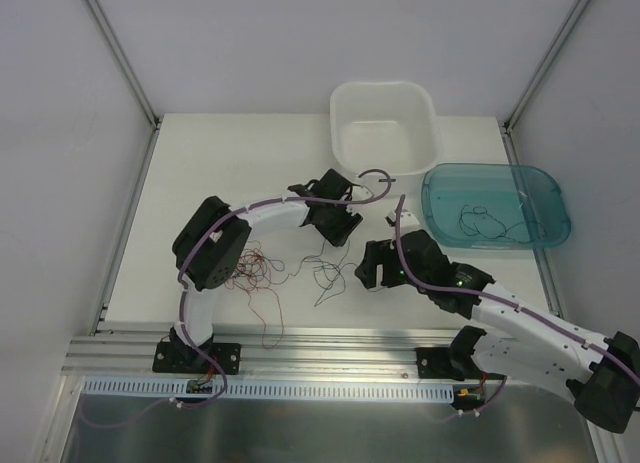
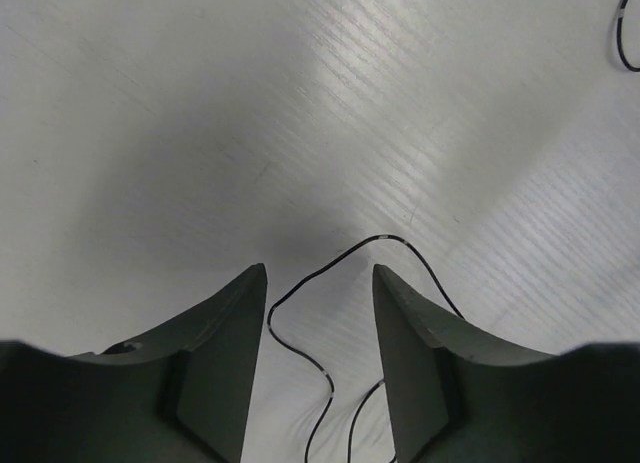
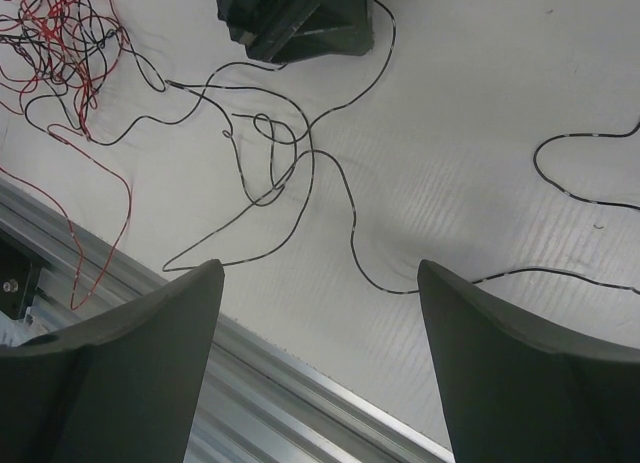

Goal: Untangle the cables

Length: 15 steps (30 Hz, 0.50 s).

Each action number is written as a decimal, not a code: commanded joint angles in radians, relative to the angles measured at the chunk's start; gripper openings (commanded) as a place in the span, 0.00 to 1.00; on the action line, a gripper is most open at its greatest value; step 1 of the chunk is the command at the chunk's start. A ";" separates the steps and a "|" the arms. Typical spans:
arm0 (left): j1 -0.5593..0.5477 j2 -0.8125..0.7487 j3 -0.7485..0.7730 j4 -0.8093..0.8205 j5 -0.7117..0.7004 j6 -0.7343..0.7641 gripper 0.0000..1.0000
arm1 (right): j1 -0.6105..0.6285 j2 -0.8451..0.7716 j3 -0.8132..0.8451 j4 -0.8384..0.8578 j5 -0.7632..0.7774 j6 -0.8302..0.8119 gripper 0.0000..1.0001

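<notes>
Straddled a black cable (image 2: 385, 239) on the table (image 2: 150, 103) with the left gripper (image 2: 320, 273), jaws partly apart, gripping nothing, likely to tug it free; held the right gripper (image 3: 320, 273) wide open, empty, over the table by the loose black cable

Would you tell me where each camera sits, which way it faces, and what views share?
Top external: above and behind the robot, looking down on left arm, right arm, table, white tub, blue tub.
Left wrist: on the left arm, facing down past the left tool at a black cable.
Right wrist: on the right arm, facing the table past the right tool at loose cables.
Shared: top and right wrist both show the left tool and red tangle.
</notes>
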 commanded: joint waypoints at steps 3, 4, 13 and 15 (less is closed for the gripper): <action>-0.010 0.029 0.027 0.009 0.014 0.009 0.36 | 0.006 0.031 -0.006 0.078 0.009 -0.020 0.83; -0.010 0.026 0.021 0.009 0.012 0.007 0.32 | 0.005 0.042 -0.006 0.085 0.009 -0.030 0.83; -0.010 -0.058 -0.034 0.015 -0.020 -0.008 0.00 | -0.003 0.231 0.011 0.175 -0.009 -0.058 0.83; -0.010 -0.080 -0.059 0.015 -0.037 -0.011 0.00 | -0.017 0.264 0.020 0.192 -0.017 -0.064 0.83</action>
